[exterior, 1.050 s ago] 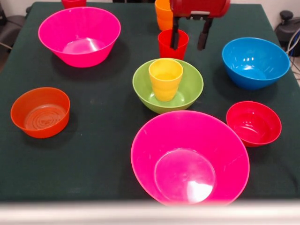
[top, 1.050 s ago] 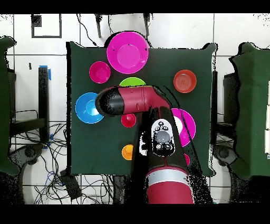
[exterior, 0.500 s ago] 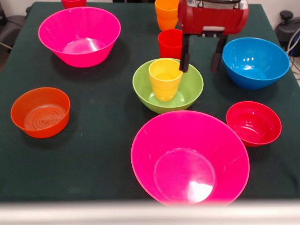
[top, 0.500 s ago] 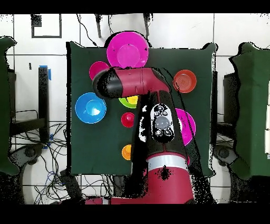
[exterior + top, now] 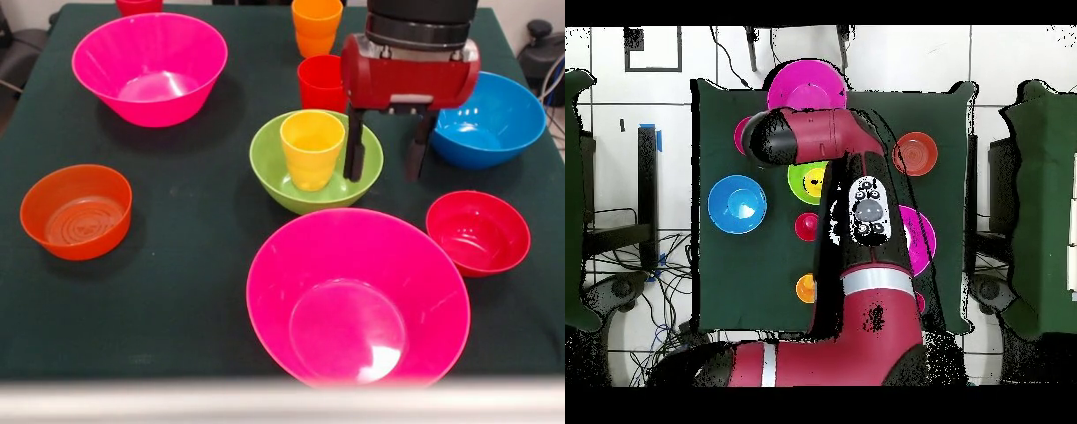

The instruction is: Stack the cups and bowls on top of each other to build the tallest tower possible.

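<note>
Front view: my fingers point(image 5: 355, 155) hang wide apart and hold nothing. My gripper point(image 5: 385, 163) hangs well above the table point(image 5: 177, 265). One finger shows in front of the lime-green bowl point(image 5: 291, 190), and the other hangs outside it, toward the blue bowl point(image 5: 494, 115).

The green bowl is shiny and round. A yellow cup point(image 5: 311, 148) stands upright inside it, open end up. That little pile is all there is of a tower.

Near my fingers sits the small red bowl point(image 5: 478, 231), alone on the dark cloth. In front is a big hot-pink bowl point(image 5: 357, 296). Behind the green bowl stand a red cup point(image 5: 320, 82) and an orange cup point(image 5: 316, 26). Far off to the side are another pink bowl point(image 5: 148, 66) and a see-through orange bowl point(image 5: 76, 210) with rings in its bottom.

From above, my red arm point(image 5: 830, 150) covers part of the green bowl.
</note>
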